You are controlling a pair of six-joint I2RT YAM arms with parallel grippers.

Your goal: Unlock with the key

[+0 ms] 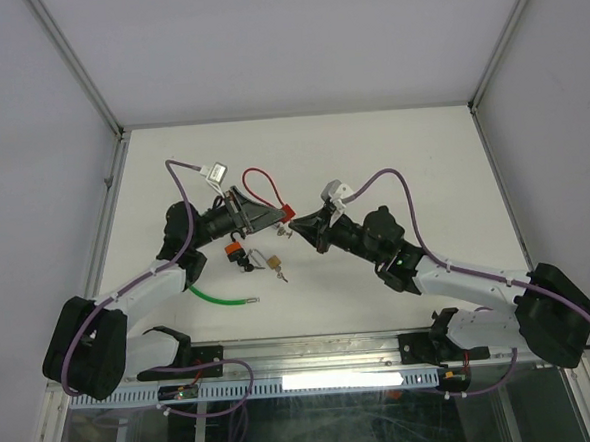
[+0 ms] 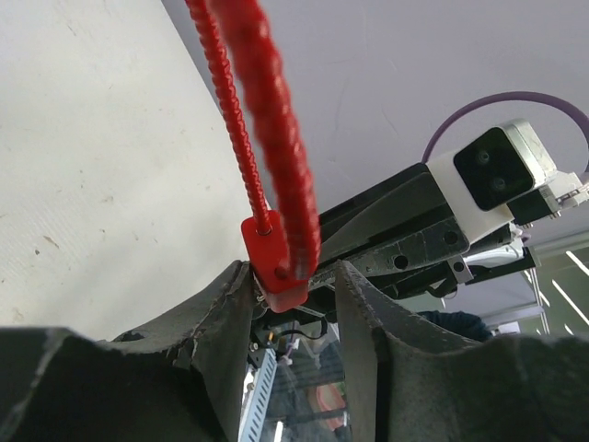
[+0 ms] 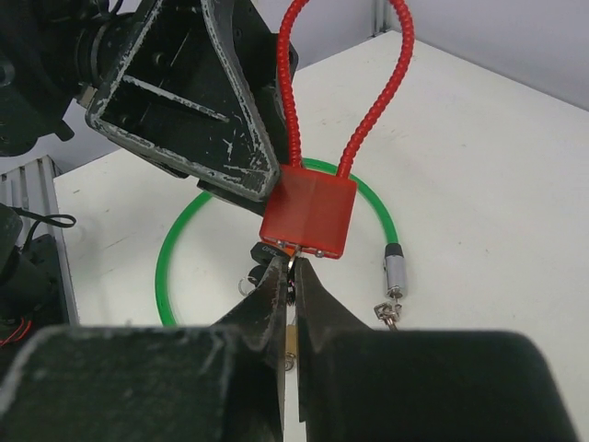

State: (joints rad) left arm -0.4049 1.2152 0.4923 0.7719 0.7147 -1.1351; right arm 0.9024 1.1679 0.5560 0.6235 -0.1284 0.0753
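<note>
A red cable lock [image 1: 286, 210] hangs in the air between my two grippers, its red loop [image 3: 294, 83] pointing up and back. My left gripper [image 1: 265, 218] stands around the lock body [image 2: 276, 262]. The body rests against one finger, and a gap shows on the other side, so the jaws are open. My right gripper [image 3: 293, 267] is shut on the silver key [image 3: 292, 261]. The key's tip sits in the underside of the lock body [image 3: 310, 210]. In the top view my right gripper [image 1: 297, 225] meets the lock from the right.
A green cable lock [image 1: 220, 298] with a silver end [image 3: 396, 272] lies on the white table below. An orange lock [image 1: 234, 250] and a small brass padlock with keys [image 1: 270, 264] lie between the arms. White walls enclose the table on three sides.
</note>
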